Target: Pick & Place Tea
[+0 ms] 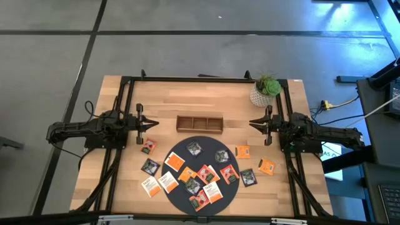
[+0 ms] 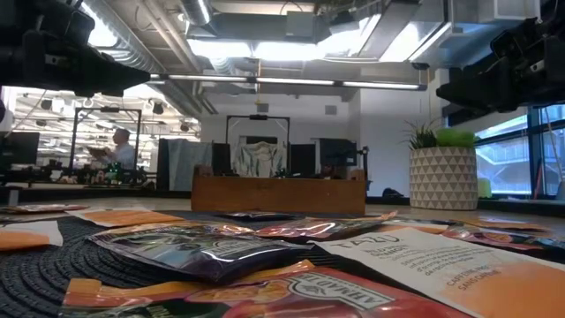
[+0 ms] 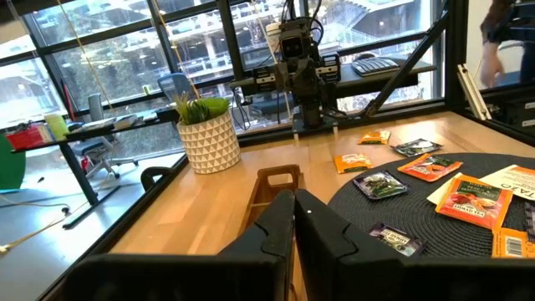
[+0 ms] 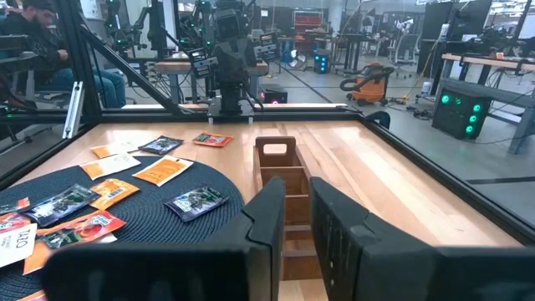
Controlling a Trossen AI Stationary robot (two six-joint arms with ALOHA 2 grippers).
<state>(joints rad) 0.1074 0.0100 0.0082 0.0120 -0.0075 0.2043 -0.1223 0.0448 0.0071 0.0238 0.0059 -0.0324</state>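
Several tea sachets, orange, red, black and white with orange, lie flat on the dark round mat (image 1: 219,190) and on the wood around it. Among them are an orange sachet (image 1: 242,151) to the mat's right and a red sachet (image 1: 149,146) to its left. The brown three-compartment tray (image 1: 199,124) stands just beyond the mat. My left gripper (image 1: 153,124) hovers level off the tray's left end, shut and holding nothing (image 3: 295,219). My right gripper (image 1: 253,123) hovers level off the tray's right end, a narrow gap between its fingers, holding nothing (image 4: 298,219).
A plant in a white patterned pot (image 1: 265,92) stands at the table's far right corner, behind my right arm. A black frame rail (image 1: 200,79) runs along the table's far edge and sides. Bare wood lies between tray and far rail.
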